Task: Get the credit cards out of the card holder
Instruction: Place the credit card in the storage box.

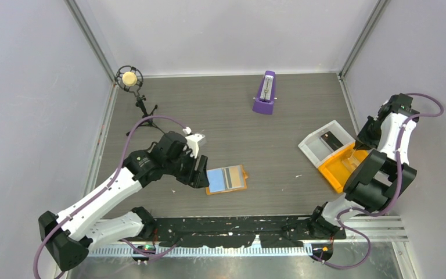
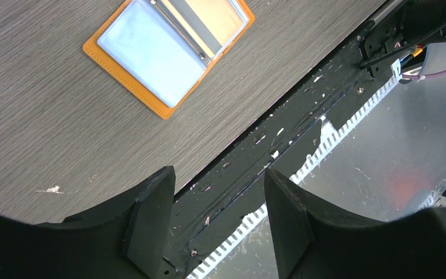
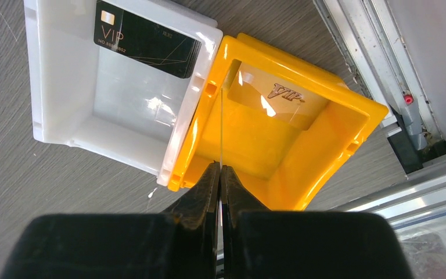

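My left claw (image 2: pixel 218 177) hangs with its jaws fairly wide and nothing between them, just at 9 o'clock of the card holder (image 2: pixel 125 74) in the top view. The holder lies open and flat near the middle of the tabletop (image 1: pixel 238 128), with a light blue card (image 2: pixel 151 52) and a grey-striped card (image 2: pixel 200 26) in its pockets. My right claw (image 3: pixel 220 168) is pinched tight on a thin card (image 3: pixel 221 122), which I see only edge-on, above the orange bin (image 3: pixel 325 151) at the tabletop's 3 o'clock. A black card (image 3: pixel 148 38) lies in the white bin (image 3: pixel 58 87), which touches the orange bin at its 10 o'clock.
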`<state>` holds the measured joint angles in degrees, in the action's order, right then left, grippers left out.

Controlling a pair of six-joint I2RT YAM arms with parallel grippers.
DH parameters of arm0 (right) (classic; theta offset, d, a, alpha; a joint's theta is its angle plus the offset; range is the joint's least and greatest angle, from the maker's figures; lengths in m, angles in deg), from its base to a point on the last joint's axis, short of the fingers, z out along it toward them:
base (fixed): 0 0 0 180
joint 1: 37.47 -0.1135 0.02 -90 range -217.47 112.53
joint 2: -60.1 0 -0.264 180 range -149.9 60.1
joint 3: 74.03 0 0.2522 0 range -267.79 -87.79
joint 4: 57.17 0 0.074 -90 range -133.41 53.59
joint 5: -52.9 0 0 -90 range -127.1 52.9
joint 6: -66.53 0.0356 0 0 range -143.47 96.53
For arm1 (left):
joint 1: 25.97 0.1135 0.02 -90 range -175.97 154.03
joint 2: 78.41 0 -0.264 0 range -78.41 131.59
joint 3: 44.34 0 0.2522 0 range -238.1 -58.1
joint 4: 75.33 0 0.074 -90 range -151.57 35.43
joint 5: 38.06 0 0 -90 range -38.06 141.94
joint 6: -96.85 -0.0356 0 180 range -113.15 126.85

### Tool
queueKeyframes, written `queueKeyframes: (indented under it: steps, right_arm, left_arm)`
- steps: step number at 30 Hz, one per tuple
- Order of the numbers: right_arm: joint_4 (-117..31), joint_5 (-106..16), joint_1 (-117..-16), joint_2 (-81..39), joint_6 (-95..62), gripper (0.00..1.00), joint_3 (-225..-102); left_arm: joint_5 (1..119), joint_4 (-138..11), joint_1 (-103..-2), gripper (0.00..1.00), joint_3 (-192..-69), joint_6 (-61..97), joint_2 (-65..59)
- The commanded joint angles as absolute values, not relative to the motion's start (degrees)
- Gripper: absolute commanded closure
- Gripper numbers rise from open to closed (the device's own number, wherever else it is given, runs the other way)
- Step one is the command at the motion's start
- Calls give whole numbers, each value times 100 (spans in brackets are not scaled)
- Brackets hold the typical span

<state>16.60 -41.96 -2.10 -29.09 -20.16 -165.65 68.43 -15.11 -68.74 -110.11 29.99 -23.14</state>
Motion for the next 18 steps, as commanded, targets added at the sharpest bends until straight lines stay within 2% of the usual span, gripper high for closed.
queueKeyframes:
  steps: [1,18]
  right_arm:
    - [1423,-4295,-179,-2930,-2174,93,-16698]
    - [1324,-4355,-148,-3623,-2285,91,-17079]
  left_arm:
    - [6898,-1685,-6900,40,-11254,3122,-2167]
    - [6978,-1791,-6898,40,-11389,3180,-1897]
